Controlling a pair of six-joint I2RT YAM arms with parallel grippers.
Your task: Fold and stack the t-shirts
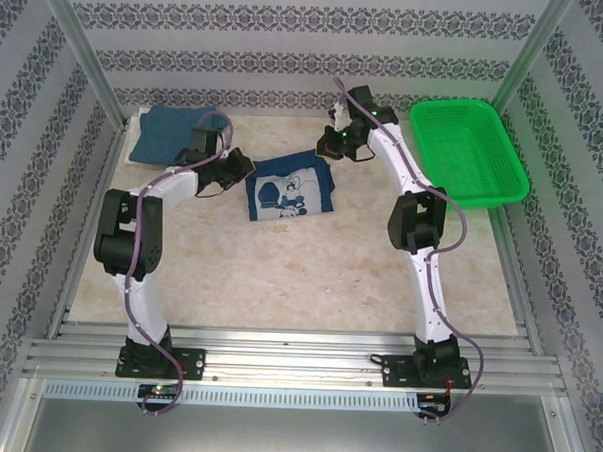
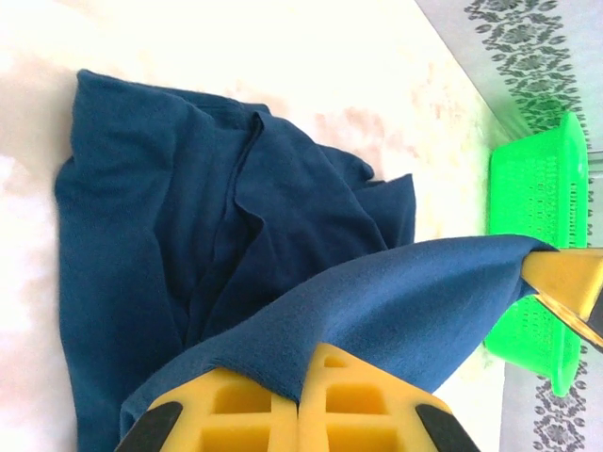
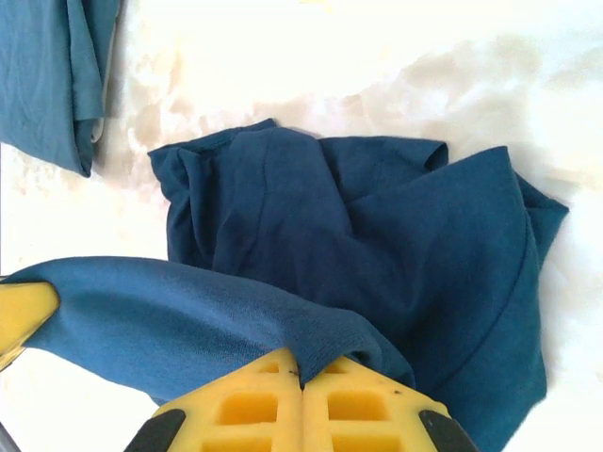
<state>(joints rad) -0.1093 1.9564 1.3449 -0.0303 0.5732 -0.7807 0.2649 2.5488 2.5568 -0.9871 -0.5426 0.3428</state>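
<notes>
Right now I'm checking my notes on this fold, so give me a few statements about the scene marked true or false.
1. The left pincer and right pincer are both shut on the navy shirt. True.
2. The teal shirt lies inside the green basket. False: it lies on the table at the far left.
3. The navy shirt is stacked on the teal shirt. False: they lie apart.
4. The green basket stands at the table's far right. True.
</notes>
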